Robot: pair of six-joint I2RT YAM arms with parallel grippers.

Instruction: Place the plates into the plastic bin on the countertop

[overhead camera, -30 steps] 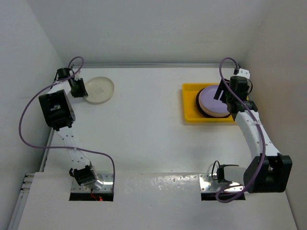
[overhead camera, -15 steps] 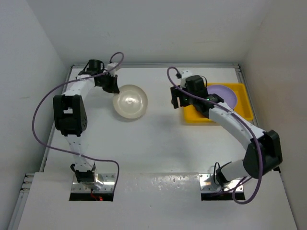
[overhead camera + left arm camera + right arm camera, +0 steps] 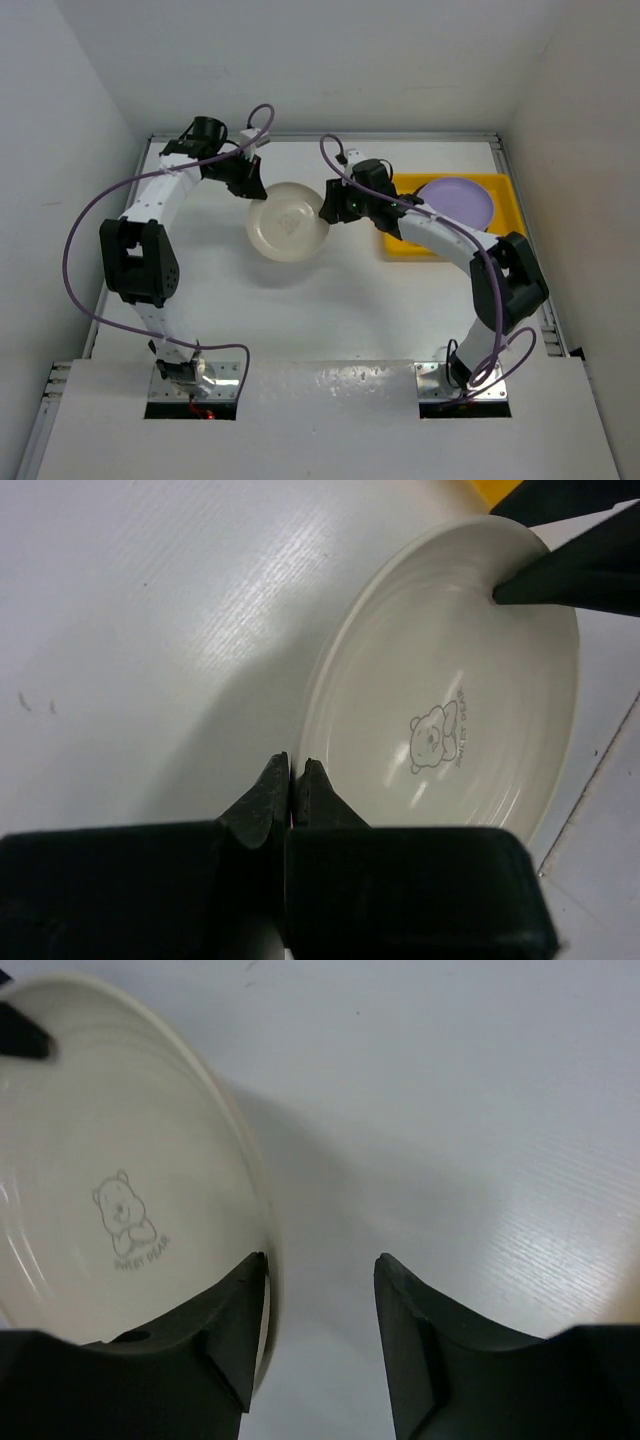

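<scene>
A cream plate [image 3: 288, 224] with a small bear print is tilted above the white countertop [image 3: 300, 320]. My left gripper [image 3: 250, 186] is shut on its left rim; the left wrist view shows the jaws [image 3: 290, 770] pinching the plate [image 3: 450, 710]. My right gripper [image 3: 330, 205] is open at the plate's right rim. In the right wrist view [image 3: 320, 1265] one finger lies over the plate's [image 3: 110, 1160] inside and the other outside the rim. A lilac plate [image 3: 455, 198] lies on a stack in the yellow bin [image 3: 400, 243].
White walls close in the countertop at the back and on both sides. The bin sits at the back right next to the wall. Purple cables loop from both arms. A yellow corner of the bin [image 3: 495, 488] shows in the left wrist view.
My left gripper has carried the cream plate from the far left to the middle. My right gripper has swung left from over the bin to the plate's right rim.
</scene>
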